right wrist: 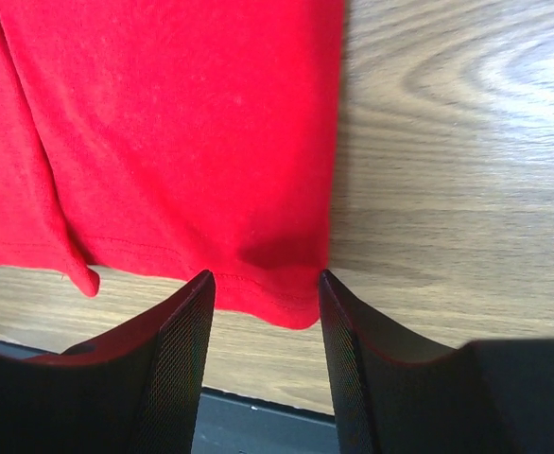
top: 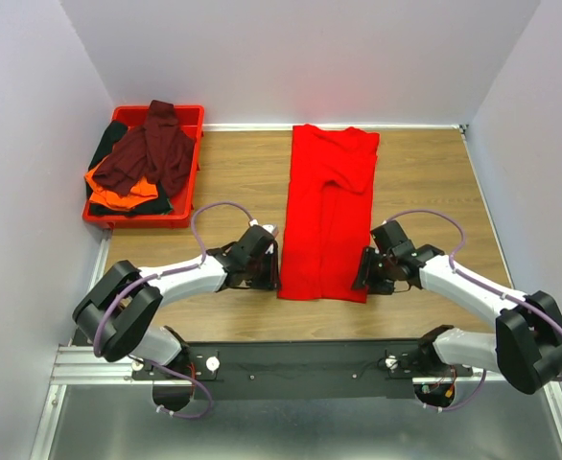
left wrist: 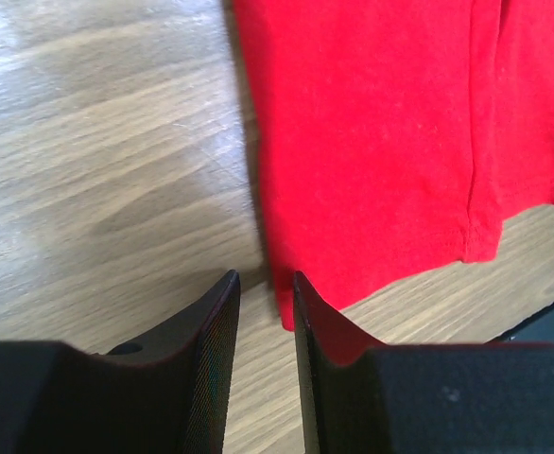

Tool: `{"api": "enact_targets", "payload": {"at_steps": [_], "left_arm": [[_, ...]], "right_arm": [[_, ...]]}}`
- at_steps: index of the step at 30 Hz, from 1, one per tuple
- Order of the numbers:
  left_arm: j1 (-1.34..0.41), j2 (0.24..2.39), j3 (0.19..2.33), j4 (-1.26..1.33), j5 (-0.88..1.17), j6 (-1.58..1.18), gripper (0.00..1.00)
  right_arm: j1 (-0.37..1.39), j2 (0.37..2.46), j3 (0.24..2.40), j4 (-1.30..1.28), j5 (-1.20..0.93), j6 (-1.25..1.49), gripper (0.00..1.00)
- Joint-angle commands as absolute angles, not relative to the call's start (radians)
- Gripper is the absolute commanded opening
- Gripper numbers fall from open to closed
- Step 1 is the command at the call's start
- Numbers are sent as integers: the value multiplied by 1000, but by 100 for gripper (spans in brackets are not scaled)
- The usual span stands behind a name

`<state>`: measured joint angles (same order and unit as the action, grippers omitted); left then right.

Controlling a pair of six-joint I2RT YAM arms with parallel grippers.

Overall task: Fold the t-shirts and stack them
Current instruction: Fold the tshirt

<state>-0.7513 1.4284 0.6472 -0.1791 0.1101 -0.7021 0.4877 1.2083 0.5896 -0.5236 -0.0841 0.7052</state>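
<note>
- Left gripper (top: 269,276) in the top view sits low on the table (top: 233,163), right at the near left corner of the bright red t-shirt (top: 329,211). From this height I cannot tell how its jaws stand.
- Right gripper (top: 365,275) mirrors it at the shirt's near right corner, so the near hem runs between the two arms.
- The bright red t-shirt lies flat as a long narrow strip, its sides folded in. The collar end is towards the far wall and the hem towards the arm bases.
- At the far left corner stands a red tray (top: 193,115). In it the dark maroon t-shirt (top: 152,149) is heaped on top, the orange t-shirt (top: 108,182) shows beneath it, and the black t-shirt (top: 106,144) shows at the edges.
- In the left wrist view, the left gripper (left wrist: 266,279) is released. Its fingers (left wrist: 216,331) stand a narrow gap apart, with bare wood and the red shirt's corner between them.
- The red cloth (left wrist: 372,142) fills the upper right of that view, and its corner lies just beside the tip of the right-hand finger. Bare table (left wrist: 107,142) fills the left.
- In the right wrist view, the right gripper (right wrist: 266,279) is unclenched, its fingers (right wrist: 178,340) spread wider.
- They straddle the hem corner of the red shirt (right wrist: 182,123), which lies flat between the tips and is not pinched. Wood (right wrist: 447,142) shows to the right of the cloth edge.
</note>
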Motion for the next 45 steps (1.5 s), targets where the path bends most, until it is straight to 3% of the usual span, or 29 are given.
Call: {"api": "enact_targets", "payload": {"at_steps": [1, 15, 17, 19, 22, 26, 30, 45], "left_arm": [[-765, 1448, 655, -175, 135, -677, 37], [-785, 1493, 658, -173, 147, -655, 33], [-785, 1496, 655, -173, 152, -652, 29], [-787, 1499, 655, -173, 155, -649, 24], [-787, 1500, 652, -173, 158, -646, 14], [-785, 1493, 644, -178, 158, -646, 7], [-787, 1476, 630, -193, 160, -649, 2], [-798, 1362, 618, -252, 192, -676, 0]], "right_arm": [[506, 1223, 620, -555, -57, 722, 55], [541, 1253, 588, -558, -28, 742, 55], [541, 1249, 578, -558, -31, 752, 46], [541, 1249, 577, -558, -31, 753, 45], [541, 1244, 572, -560, -34, 758, 31], [541, 1226, 560, -574, -37, 767, 12], [541, 1189, 564, -604, -41, 785, 1], [543, 1068, 587, -750, -66, 781, 0]]}}
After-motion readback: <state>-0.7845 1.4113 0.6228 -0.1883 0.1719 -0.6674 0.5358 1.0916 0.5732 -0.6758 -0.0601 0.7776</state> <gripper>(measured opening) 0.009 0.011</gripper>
